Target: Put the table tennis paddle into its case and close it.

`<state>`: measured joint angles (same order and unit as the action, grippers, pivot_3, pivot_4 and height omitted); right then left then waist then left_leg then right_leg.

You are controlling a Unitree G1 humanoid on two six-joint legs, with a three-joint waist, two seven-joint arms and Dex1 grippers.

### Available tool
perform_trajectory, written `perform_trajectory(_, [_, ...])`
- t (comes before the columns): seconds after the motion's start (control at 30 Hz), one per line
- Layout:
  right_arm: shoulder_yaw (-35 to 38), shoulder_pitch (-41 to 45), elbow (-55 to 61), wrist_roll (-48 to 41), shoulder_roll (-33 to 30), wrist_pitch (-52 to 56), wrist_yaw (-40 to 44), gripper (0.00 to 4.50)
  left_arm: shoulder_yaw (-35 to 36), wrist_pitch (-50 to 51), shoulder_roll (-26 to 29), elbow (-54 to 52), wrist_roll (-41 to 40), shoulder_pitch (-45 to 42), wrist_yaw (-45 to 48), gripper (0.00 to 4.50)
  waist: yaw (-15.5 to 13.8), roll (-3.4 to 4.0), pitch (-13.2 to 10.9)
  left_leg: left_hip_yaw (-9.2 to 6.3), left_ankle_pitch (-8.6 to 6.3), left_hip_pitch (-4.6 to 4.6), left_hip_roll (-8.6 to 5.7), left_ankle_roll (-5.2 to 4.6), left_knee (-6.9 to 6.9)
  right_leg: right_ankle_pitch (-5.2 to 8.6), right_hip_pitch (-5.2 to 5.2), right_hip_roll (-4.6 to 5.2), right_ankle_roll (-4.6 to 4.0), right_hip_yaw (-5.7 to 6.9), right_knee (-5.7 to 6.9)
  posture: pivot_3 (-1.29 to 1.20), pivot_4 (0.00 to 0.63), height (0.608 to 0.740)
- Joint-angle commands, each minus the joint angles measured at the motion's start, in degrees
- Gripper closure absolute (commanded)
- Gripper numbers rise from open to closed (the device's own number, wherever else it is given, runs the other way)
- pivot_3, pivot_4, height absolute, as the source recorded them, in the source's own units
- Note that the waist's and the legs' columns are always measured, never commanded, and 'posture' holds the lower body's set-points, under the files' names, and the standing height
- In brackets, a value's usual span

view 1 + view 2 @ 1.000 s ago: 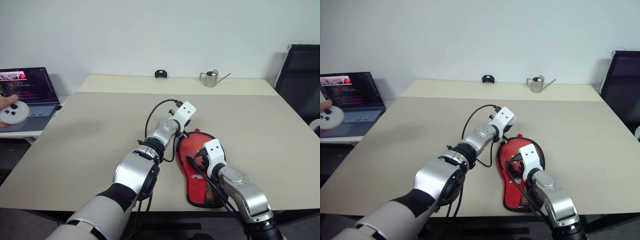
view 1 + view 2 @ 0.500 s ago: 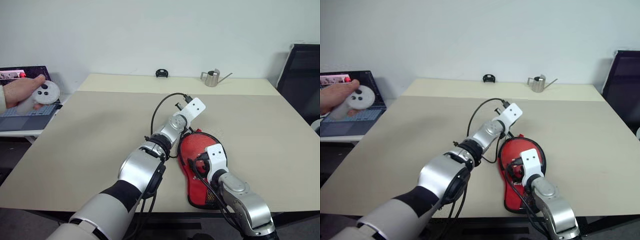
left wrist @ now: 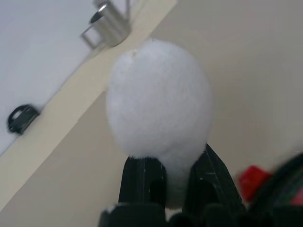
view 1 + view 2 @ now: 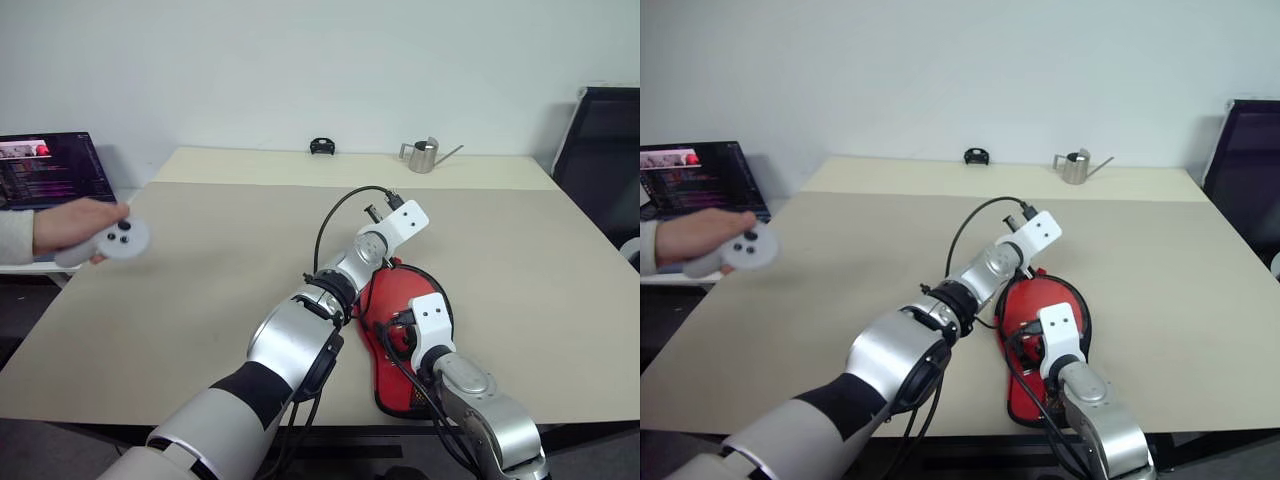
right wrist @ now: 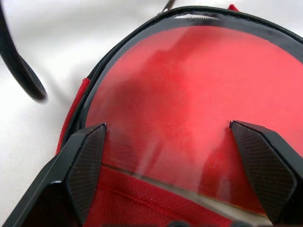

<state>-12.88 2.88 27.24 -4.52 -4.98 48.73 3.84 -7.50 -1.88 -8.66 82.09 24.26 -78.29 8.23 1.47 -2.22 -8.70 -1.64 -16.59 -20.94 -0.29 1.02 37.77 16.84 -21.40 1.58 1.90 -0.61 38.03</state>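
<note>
Left gripper (image 3: 165, 187): you have it clamped on the pom-pom (image 3: 158, 101).
Right gripper (image 5: 175, 165): spread wide over the paddle (image 5: 189, 94), gripping nothing.
Case (image 4: 400, 340): near the table's (image 4: 200, 260) front edge, paddle inside, zip unfinished.
Handling: soft fabric will bunch; pull the fluffy pom-pom gently, steady the stiff blade.

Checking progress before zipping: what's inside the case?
The paddle's red face lies inside the open case. Its handle is hidden under the red fabric.
</note>
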Motion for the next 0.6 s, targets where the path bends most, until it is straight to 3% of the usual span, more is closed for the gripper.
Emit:
perform_trajectory(0.03, [-1.63,-4.89,-6.77,-0.03,0.04,7.35,-0.16,0.00,0.03,-0.65,-3.32,-2.37,-0.48,0.51,2.87,4.39,0.04,0.01,0.01,0.00,0.00,0.00,0.01,0.00,0.00,0.00,0.00,-0.01,0.00,0.01,0.00,0.00,0.150,0.740])
perform_trajectory(0.2, [-1.78,-5.15,-6.84,0.09,0.58,7.13,-0.59,0.00,-0.37,1.54,-3.91,-2.25,-0.60,2.85,7.94,4.39,0.05,0.01,0.03,-0.01,0.00,0.01,0.00,0.00,0.00,0.00,0.01,-0.01,0.00,0.00,-0.01,0.00,0.150,0.740])
perform_trajectory(0.43, [-2.45,-4.19,-7.88,0.78,1.75,6.96,-0.34,0.00,-1.66,2.71,-3.29,-2.36,-0.04,5.06,12.80,1.97,0.06,0.02,0.04,-0.01,0.00,0.01,0.01,0.00,0.00,0.00,0.01,-0.02,0.00,-0.01,0.00,0.00,0.150,0.740])
perform_trajectory(0.47, [-2.46,-3.83,-8.30,0.79,1.83,6.80,-0.20,0.00,-1.69,2.44,-3.09,-2.39,-0.05,5.10,13.01,1.97,0.06,0.02,0.10,-0.01,0.00,0.01,0.01,0.00,0.00,0.00,0.01,-0.02,0.00,-0.01,0.00,0.00,0.150,0.740])
perform_trajectory(0.5, [-2.48,-3.49,-8.76,0.82,1.86,6.60,0.00,0.00,-1.64,2.09,-2.93,-2.44,-0.17,5.08,13.39,1.54,0.06,0.02,0.11,-0.01,-0.01,0.02,0.02,-0.01,0.00,0.00,0.01,-0.02,0.00,-0.02,0.00,0.00,0.150,0.740])
perform_trajectory(0.6, [-2.55,-2.22,-10.53,0.87,1.66,5.78,0.79,0.00,-1.01,1.18,-2.28,-2.64,-0.95,4.61,14.90,1.52,0.20,-0.06,0.22,-0.01,-0.01,0.05,0.03,-0.02,0.00,0.00,0.03,-0.03,0.00,-0.02,0.00,0.00,0.150,0.740])
